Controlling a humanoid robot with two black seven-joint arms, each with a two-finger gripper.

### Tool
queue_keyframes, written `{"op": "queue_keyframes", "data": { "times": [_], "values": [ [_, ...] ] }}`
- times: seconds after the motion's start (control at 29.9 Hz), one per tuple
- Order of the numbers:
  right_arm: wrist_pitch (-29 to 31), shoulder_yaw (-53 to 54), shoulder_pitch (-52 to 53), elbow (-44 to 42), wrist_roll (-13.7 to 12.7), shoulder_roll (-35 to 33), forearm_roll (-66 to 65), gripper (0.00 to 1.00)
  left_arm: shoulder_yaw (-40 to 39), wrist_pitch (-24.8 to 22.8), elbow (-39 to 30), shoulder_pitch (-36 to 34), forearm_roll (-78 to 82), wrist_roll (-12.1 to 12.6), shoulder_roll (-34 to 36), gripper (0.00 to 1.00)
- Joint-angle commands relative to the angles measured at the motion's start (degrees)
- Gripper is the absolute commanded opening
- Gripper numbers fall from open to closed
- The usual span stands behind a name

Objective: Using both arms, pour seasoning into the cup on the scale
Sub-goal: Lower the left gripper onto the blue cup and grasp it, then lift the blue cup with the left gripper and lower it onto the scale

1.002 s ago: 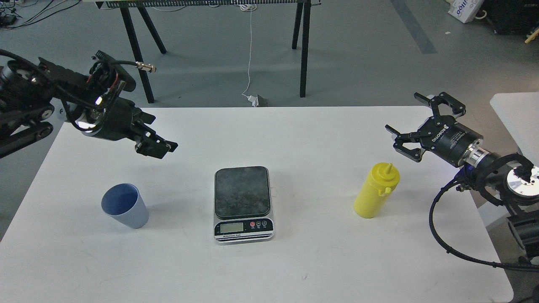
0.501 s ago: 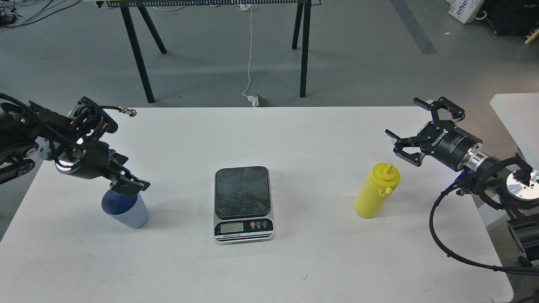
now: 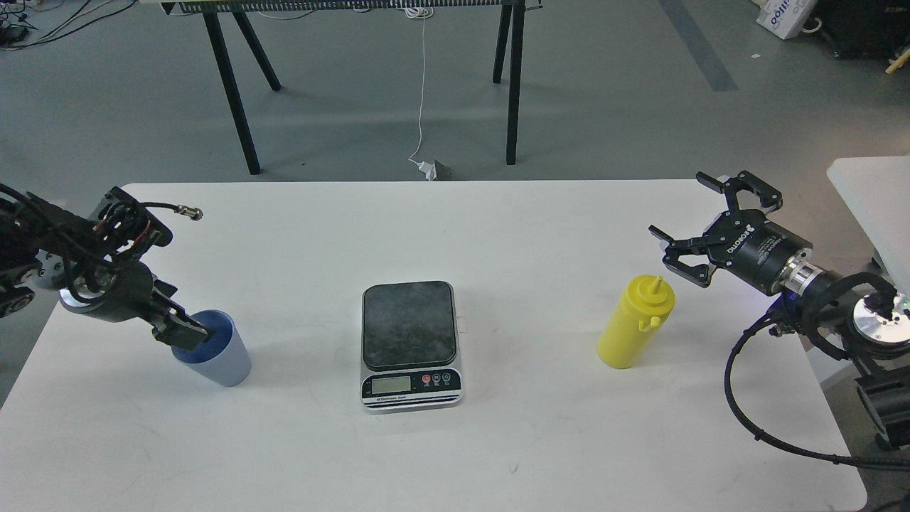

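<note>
The light blue cup [image 3: 222,360] stands upright on the white table [image 3: 498,227] at the left. My left gripper [image 3: 186,329] is low at the cup's left rim, with its dark fingertips over the opening; I cannot tell its fingers apart. The scale [image 3: 409,324] lies flat in the middle with nothing on its dark platform. The yellow seasoning bottle [image 3: 633,327] stands upright at the right, nozzle up. My right gripper [image 3: 677,204] is open and empty, just above and to the right of the bottle's nozzle, not touching it.
Black trestle legs [image 3: 231,85] and a white cable [image 3: 421,107] are on the floor beyond the table's far edge. A second white table [image 3: 871,192] stands at the right. My right arm's black cable [image 3: 753,419] loops over the table's right side.
My left gripper has come down and to the left, from above the table to the cup's rim. My right gripper has dropped slightly toward the bottle. Cup, scale and bottle have not moved.
</note>
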Motion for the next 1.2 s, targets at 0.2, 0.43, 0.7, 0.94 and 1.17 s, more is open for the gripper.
{"op": "queue_keyframes", "data": {
  "times": [0.2, 0.43, 0.7, 0.94, 1.17],
  "values": [
    [0.0, 0.1, -0.5, 0.1, 0.0, -0.2, 0.0, 0.99, 0.1, 0.0, 2.2, 1.8, -0.1, 0.0, -1.7, 0.99],
    [0.0, 0.2, -0.5, 0.1, 0.0, -0.5, -0.1, 0.99, 0.1, 0.0, 5.4, 3.5, -0.6, 0.0, -4.4, 0.96],
    [0.0, 0.4, -0.9, 0.1, 0.0, -0.8, 0.0, 0.99, 0.1, 0.0, 5.9, 4.4, -0.5, 0.0, -4.6, 0.7],
    [0.0, 0.5, -1.3, 0.1, 0.0, -1.0, 0.0, 0.99, 0.1, 0.0, 5.9, 5.0, -0.3, 0.0, -5.3, 0.06],
    [0.0, 0.5, -1.8, 0.0, 0.0, -1.0, 0.0, 0.99, 0.1, 0.0, 5.9, 5.3, -0.2, 0.0, -5.7, 0.02]
  ]
}}
